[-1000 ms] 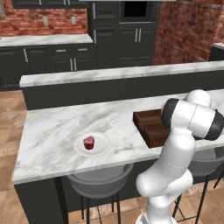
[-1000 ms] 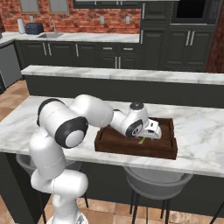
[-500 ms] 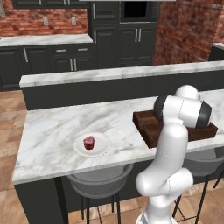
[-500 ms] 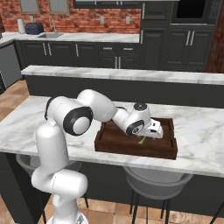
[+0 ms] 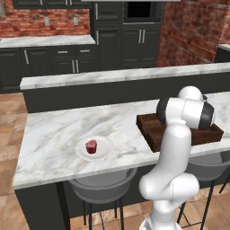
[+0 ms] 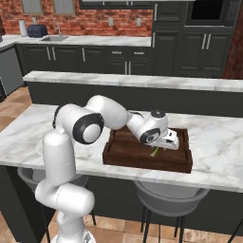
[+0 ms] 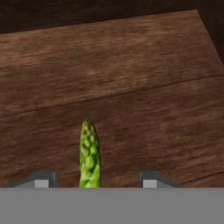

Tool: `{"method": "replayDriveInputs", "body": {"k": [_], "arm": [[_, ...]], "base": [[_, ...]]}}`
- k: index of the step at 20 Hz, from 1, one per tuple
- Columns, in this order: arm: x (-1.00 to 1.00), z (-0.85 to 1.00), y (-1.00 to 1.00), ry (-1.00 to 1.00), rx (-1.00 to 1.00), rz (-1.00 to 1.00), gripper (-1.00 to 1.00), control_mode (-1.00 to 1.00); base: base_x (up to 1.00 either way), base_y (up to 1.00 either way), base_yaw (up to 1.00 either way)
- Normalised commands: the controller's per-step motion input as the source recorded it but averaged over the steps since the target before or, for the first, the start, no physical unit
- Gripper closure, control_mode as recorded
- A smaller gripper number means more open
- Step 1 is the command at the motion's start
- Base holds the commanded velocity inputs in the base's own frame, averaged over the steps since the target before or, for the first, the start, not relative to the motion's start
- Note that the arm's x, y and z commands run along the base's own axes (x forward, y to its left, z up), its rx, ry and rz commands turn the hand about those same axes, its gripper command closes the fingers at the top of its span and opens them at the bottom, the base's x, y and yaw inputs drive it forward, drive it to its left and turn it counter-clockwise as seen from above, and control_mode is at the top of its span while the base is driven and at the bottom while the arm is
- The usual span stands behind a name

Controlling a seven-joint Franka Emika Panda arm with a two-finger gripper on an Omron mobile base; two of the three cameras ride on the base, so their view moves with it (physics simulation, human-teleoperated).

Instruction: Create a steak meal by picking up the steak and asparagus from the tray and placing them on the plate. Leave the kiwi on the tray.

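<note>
steak: small dark red chunk of meat (image 5: 91, 146) already sits on the round white plate (image 5: 106, 151), well left of the tray.
asparagus: thin light green stalk (image 7: 89, 159) lies on the floor of the dark brown wooden tray (image 6: 176, 163), between the two finger tips.
gripper: two-finger gripper (image 7: 92, 180) has shifted to the right over the tray over the last second; tips spread apart either side of the stalk, not closed on it.
arm: elbow swung inward versus a second ago.
meaning: steak half done, asparagus grasp looks next.
kiwi: can't make it out.
</note>
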Motion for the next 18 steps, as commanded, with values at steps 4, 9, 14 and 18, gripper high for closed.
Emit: {"method": "replayDriveInputs", "body": {"k": [4,9,14,18], "arm": [[0.00,-0.35,0.38,0.02,0.00,0.00,1.00,-1.00],[0.00,-0.17,0.31,0.05,0.00,0.00,1.00,-1.00],[0.00,0.00,0.00,0.00,0.00,0.00,1.00,-1.00],[-0.16,0.24,0.00,-0.06,0.00,0.06,1.00,-1.00]], "base": [[0.00,0.00,0.00],[0.00,0.00,0.00],[0.00,0.00,0.00],[0.00,0.00,0.00]]}}
